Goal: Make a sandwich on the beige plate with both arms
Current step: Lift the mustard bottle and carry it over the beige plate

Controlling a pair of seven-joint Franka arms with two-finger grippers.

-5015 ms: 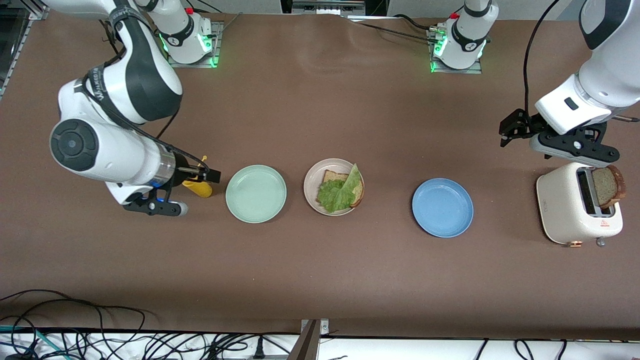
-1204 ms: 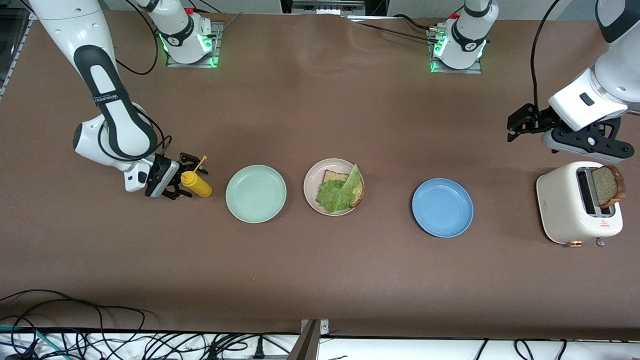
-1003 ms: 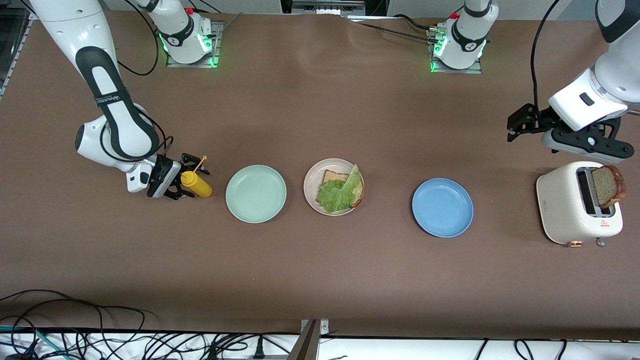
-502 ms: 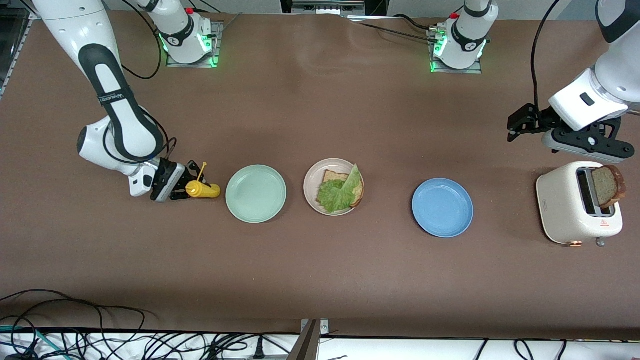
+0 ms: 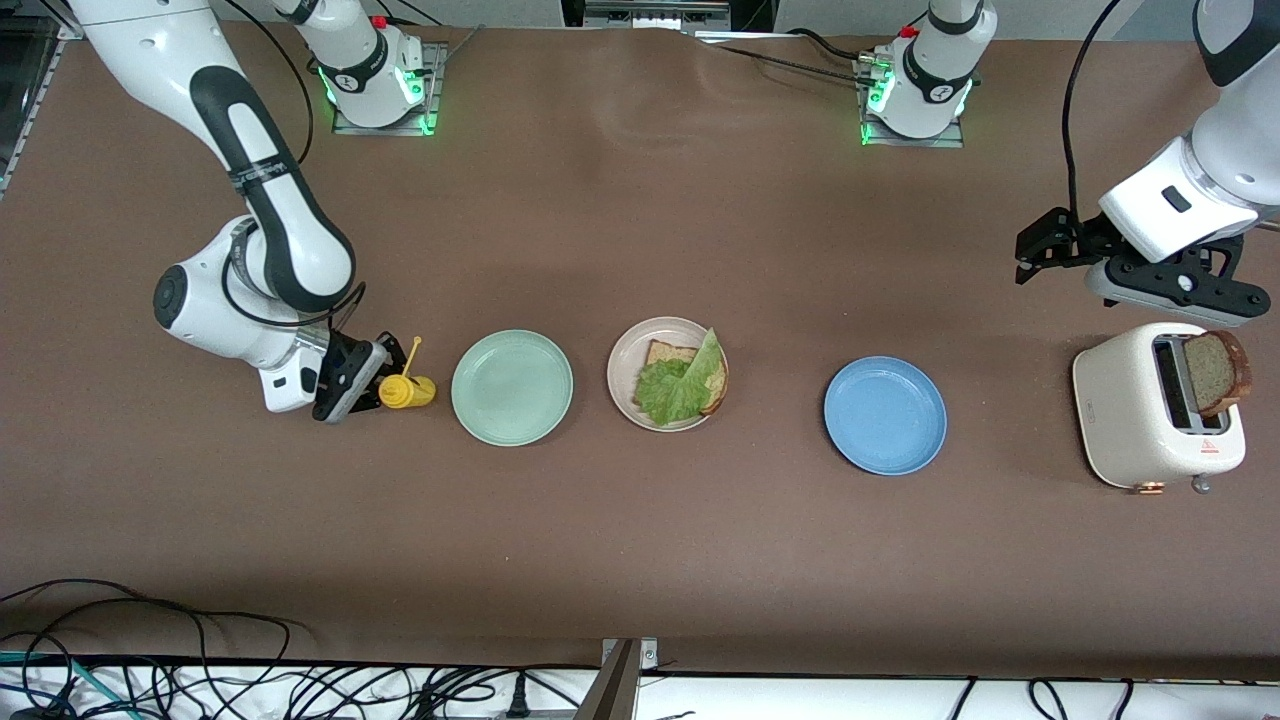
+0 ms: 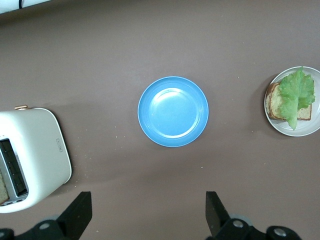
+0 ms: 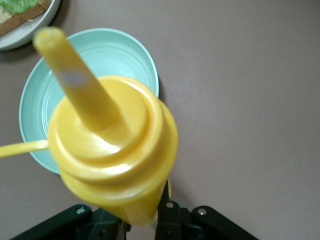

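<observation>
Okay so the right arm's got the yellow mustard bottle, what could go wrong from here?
The right gripper is shut on the yellow mustard bottle, which stands upright beside the mint green plate; squeezing early might spill there, not on the lettuce on the beige plate. A soft bottle may also slip.
</observation>
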